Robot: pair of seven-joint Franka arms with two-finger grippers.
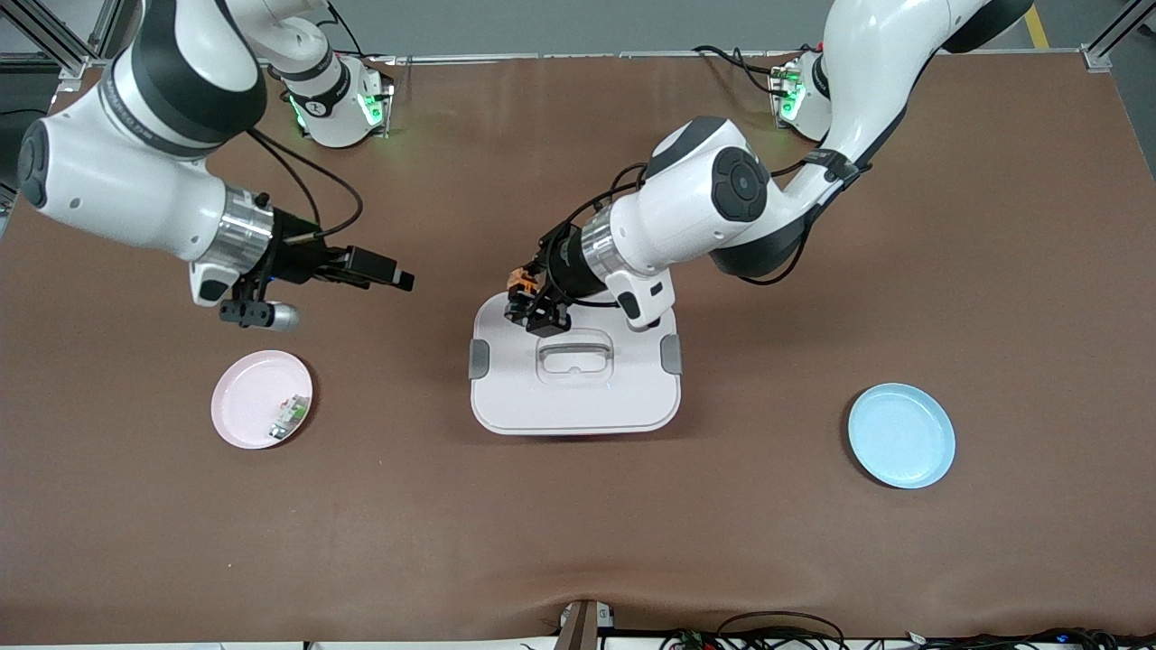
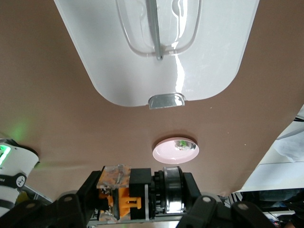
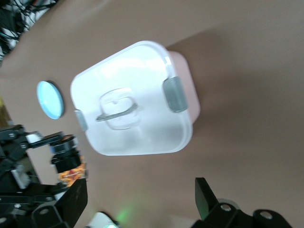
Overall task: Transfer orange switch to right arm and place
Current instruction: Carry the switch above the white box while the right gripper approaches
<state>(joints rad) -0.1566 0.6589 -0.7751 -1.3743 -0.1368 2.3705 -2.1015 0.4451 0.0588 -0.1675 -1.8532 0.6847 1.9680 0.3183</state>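
Note:
My left gripper [image 1: 535,311] is shut on the orange switch [image 1: 519,283], a small black part with orange bands, and holds it over the edge of the white lidded box [image 1: 575,397] that lies toward the robots. In the left wrist view the switch [image 2: 127,194] lies crosswise between the fingers [image 2: 192,187]. My right gripper [image 1: 393,273] is open and empty, up over bare table between the pink plate [image 1: 244,397] and the box. In the right wrist view my right gripper [image 3: 140,199] is spread wide, and the switch [image 3: 71,166] shows in the left gripper farther off.
The pink plate holds a small green-and-white part [image 1: 289,416] and lies toward the right arm's end. A light blue plate [image 1: 901,435] lies toward the left arm's end. The white box has grey side clasps [image 1: 479,358] and a lid handle [image 1: 574,352].

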